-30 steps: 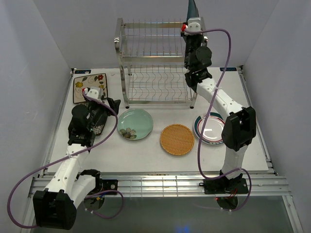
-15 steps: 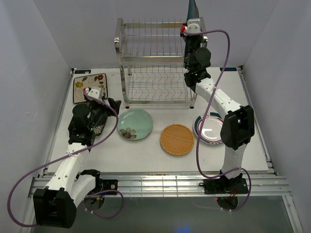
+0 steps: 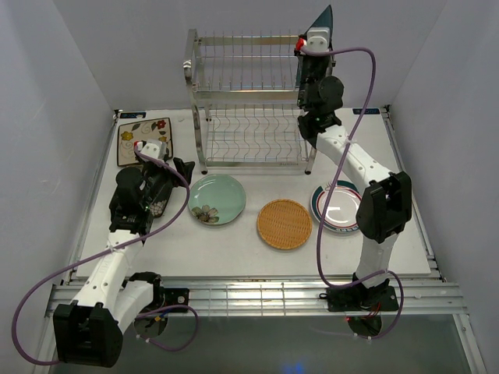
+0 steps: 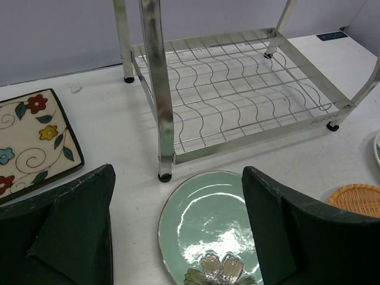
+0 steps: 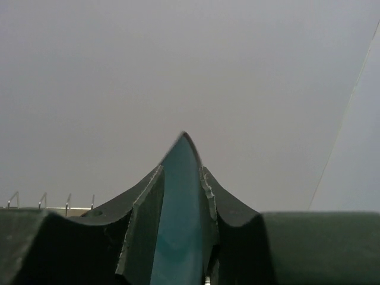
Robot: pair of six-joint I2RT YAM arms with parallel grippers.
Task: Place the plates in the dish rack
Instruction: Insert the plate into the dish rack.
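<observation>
Up at one o'clock on the dish rack (image 3: 249, 93), the right gripper (image 5: 181, 172) has the teal plate (image 3: 323, 19) between its fingers; the left gripper (image 4: 178, 172), at nine o'clock, gapes above the green plate (image 4: 208, 219).

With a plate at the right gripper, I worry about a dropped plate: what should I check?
1. teal plate sits inside the right gripper: ok.
2. teal plate seated in a slot of the rack: cannot tell, its lower edge is hidden.
3. grip firm: cannot tell.
4. left gripper open and apart from the rack: ok, it hangs above the green plate.
5. lower shelf free of plates: ok.
</observation>
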